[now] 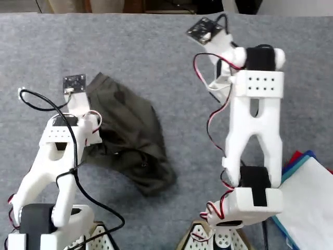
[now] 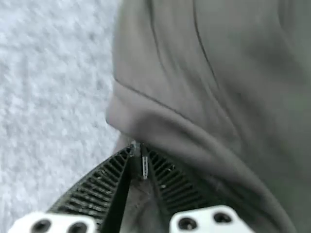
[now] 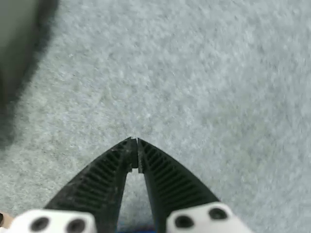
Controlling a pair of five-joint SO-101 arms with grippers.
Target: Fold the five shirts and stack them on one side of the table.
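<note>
A dark olive shirt [image 1: 130, 140] lies crumpled on the grey table cover, left of centre. My left gripper [image 2: 138, 151] is at the shirt's far left edge, shut on a fold of the olive shirt [image 2: 209, 87]. In the high view the left arm's wrist [image 1: 78, 101] sits over that edge. My right gripper [image 3: 135, 144] hangs shut with nothing in it above bare grey cover, and the right arm's wrist [image 1: 216, 44] is right of the table's centre. A stack of folded shirts [image 1: 312, 203], white on top of blue and red, rests at the near right corner.
The grey table cover [image 1: 171, 67] is bare between the shirt and the right arm and along the far side. The right arm's base [image 1: 244, 208] stands close beside the folded stack. Red and black cables hang along both arms.
</note>
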